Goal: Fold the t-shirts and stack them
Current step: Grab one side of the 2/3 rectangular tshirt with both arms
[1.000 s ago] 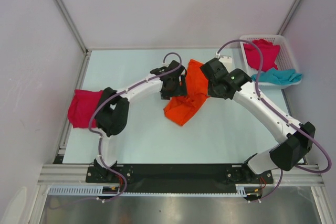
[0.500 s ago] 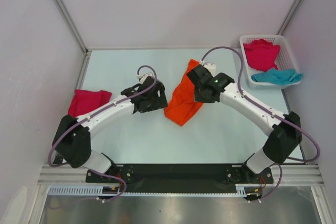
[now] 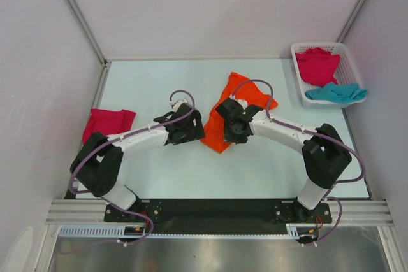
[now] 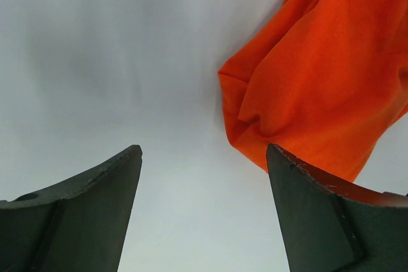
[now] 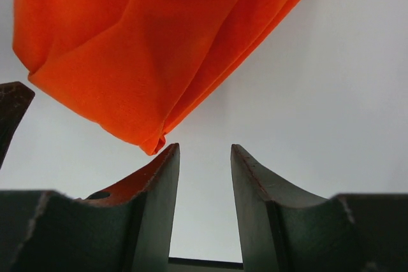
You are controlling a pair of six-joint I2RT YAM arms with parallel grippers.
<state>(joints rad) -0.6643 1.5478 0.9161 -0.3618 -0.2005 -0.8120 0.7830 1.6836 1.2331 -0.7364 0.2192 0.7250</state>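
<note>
- left gripper (image 4: 204,157) hovering low over the pale mint flat table (image 4: 127,62), jaws standing wide apart, gripping nothing, only bare table showing between them
- right gripper (image 5: 203,157) hanging close beside it, jaws partway apart with a narrow gap, nothing caught in the gap
- rumpled orange cloth t-shirt (image 5: 127,49) lying unfolded on the middle of the table, its near pointed corner sitting just outside one right gripper finger (image 5: 159,183), not between the two
- in the left wrist view the same orange shirt showing just past that gripper's right-hand finger (image 4: 319,214); contact cannot be told
- from above, the left gripper sitting just left of the orange shirt's near end and the right gripper's head covering part of that near end
- folded magenta-pink cloth t-shirt (image 3: 107,125) lying flat at the left edge of the table, well apart from both grippers
- white plastic lattice basket (image 3: 298,74) standing at the far right corner
- crumpled magenta-pink cloth t-shirt (image 3: 317,65) bunching inside the basket
- teal cloth t-shirt (image 3: 336,93) lying across the basket's near end, spilling over its rim
</note>
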